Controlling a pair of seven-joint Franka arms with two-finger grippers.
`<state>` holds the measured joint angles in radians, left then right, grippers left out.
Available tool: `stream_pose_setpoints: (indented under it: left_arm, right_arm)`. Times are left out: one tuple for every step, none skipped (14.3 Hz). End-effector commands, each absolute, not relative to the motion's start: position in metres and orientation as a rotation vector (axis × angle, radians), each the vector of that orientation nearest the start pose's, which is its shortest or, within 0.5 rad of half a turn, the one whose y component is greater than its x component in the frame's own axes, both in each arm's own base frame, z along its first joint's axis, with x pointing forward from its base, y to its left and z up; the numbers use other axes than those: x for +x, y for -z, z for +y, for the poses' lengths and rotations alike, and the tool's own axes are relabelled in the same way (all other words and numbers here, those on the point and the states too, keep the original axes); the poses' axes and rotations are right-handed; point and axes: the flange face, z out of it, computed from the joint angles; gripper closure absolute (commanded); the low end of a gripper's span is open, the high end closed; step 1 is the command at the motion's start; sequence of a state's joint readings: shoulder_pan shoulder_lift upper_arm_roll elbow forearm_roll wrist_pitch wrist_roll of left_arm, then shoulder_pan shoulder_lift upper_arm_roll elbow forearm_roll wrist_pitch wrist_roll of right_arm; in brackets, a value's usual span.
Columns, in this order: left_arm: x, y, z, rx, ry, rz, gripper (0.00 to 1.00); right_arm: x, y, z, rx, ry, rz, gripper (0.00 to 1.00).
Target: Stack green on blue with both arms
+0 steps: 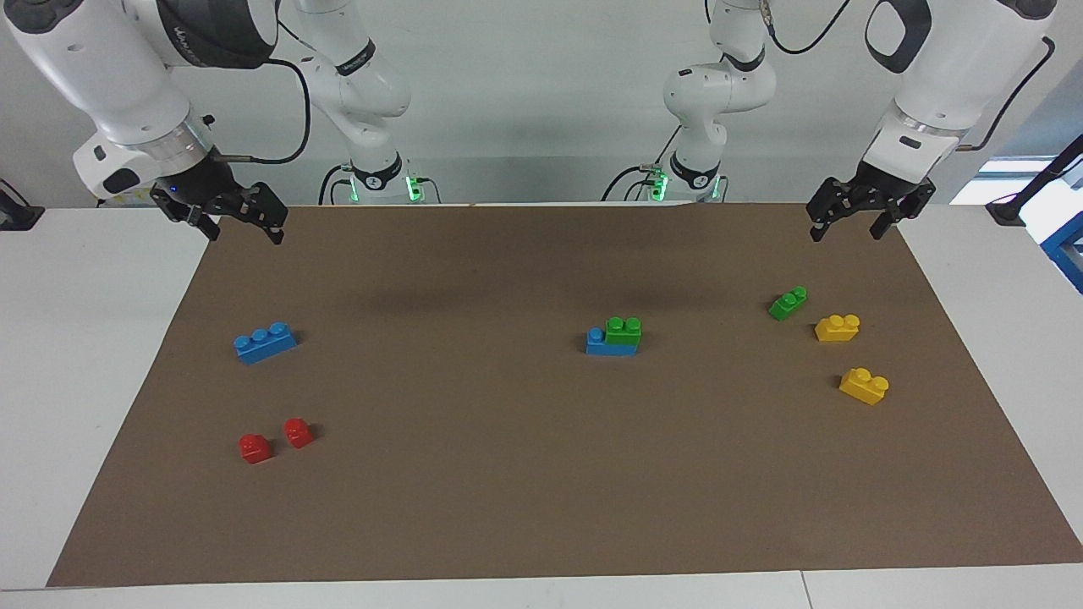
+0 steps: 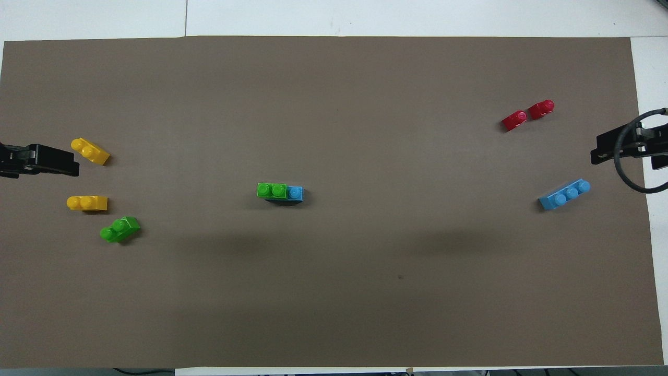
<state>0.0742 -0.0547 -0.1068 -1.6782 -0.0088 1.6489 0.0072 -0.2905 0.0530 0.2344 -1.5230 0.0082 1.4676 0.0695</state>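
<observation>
The left claw (image 1: 846,222) hangs spread and empty over the brown mat (image 1: 541,507) at the left arm's end of the desk (image 1: 76,338), about midway between its near and far edges; the right claw (image 1: 239,222) hangs spread and empty over the matching spot at the right arm's end.

One green brick (image 1: 623,330) already sits pressed onto a blue brick (image 1: 599,342) mid-mat, covering two of its three studs and leaving one bare. The second green brick (image 1: 788,302) lies loose and askew on the mat below the left claw, just beside the nearer of two yellow bricks (image 1: 838,327). The second blue brick (image 1: 266,342) lies slightly angled toward the right arm's end, with two small red bricks (image 1: 275,440) farther from the robots.

If a second stack is wanted, the slanted green brick is the likely trouble: a claw descending square to the mat could catch its corners and spin it into the neighbouring yellow brick, and studs misaligned at pressing would leave it perched rather than seated.

All the bricks are glossy moulded plastic, blocky with round studs on top; the mat looks matte and paper-flat.
</observation>
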Motion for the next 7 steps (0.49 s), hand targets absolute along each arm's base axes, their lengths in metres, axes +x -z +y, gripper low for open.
stream_pose_setpoints:
  left_arm:
    - [0.543, -0.609, -0.021, -3.14, -0.017, 0.043, 0.0]
    - [0.541, -0.609, -0.021, -3.139, -0.038, 0.043, 0.0]
    - [0.54, -0.608, -0.02, -3.139, -0.041, 0.041, 0.0]
    - [0.541, -0.608, -0.019, -3.139, -0.041, 0.038, 0.0]
    - [0.541, -0.608, -0.019, -3.141, -0.041, 0.036, 0.0]
    - [0.542, -0.606, -0.021, -3.141, -0.046, 0.041, 0.0]
    - [0.543, -0.605, -0.02, -3.141, -0.046, 0.036, 0.0]
  right_arm:
    - [0.553, -0.609, -0.033, -3.126, -0.193, 0.216, 0.0]
    - [0.551, -0.613, -0.032, -3.122, -0.181, 0.215, 0.0]
    - [0.549, -0.618, -0.03, -3.124, -0.167, 0.213, 0.0]
    - [0.547, -0.621, -0.03, -3.126, -0.158, 0.213, 0.0]
    - [0.547, -0.622, -0.031, -3.125, -0.153, 0.22, 0.0]
    - [0.547, -0.621, -0.035, -3.124, -0.155, 0.225, 0.0]
    - [0.547, -0.621, -0.041, -3.123, -0.158, 0.232, 0.0]
